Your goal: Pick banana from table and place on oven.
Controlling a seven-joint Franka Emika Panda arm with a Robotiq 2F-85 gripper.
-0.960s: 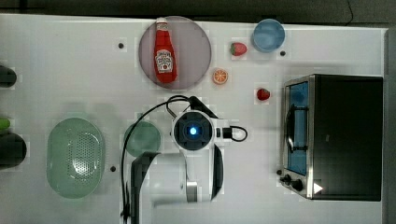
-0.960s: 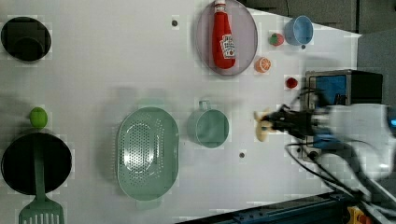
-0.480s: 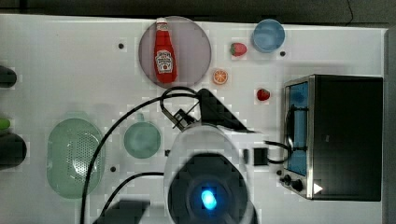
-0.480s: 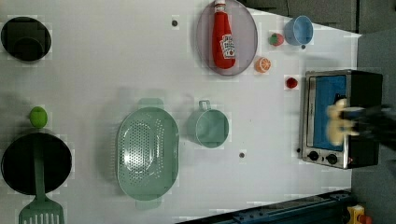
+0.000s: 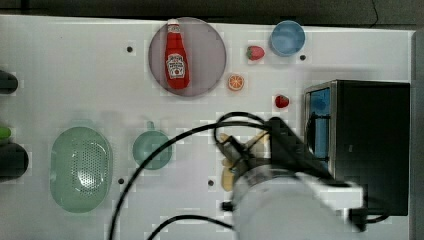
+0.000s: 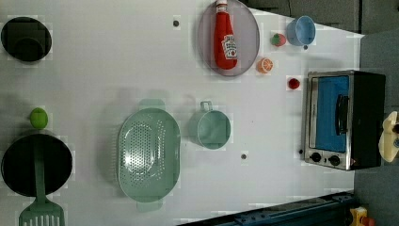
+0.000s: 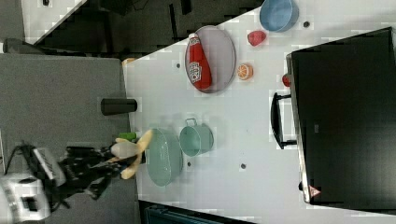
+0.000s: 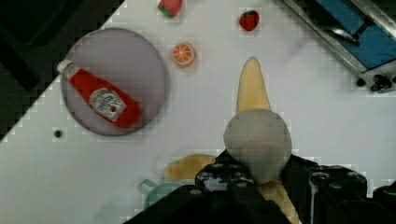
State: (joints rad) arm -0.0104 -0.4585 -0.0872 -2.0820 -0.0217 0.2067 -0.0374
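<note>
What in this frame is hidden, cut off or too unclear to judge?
- Banana: wrist view, its middle sits behind the gripper's grey pad.
- Banana, left view: cut off at the left view's right edge.
- Oven: top view, the arm overlaps its lower corner.

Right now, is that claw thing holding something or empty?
Gripper: closed on the banana, carrying it in the air above the table.

- The banana [image 8: 252,88] in my black end effector [image 8: 254,179] is pale yellow-cream.
- The surface [image 5: 75,85] is white with dark dots.
- The oven [image 6: 346,120] beyond has a black top and blue-tinted door.
- The red ketchup bottle [image 5: 175,56] lies on a mauve-grey plate [image 5: 207,55].
</note>
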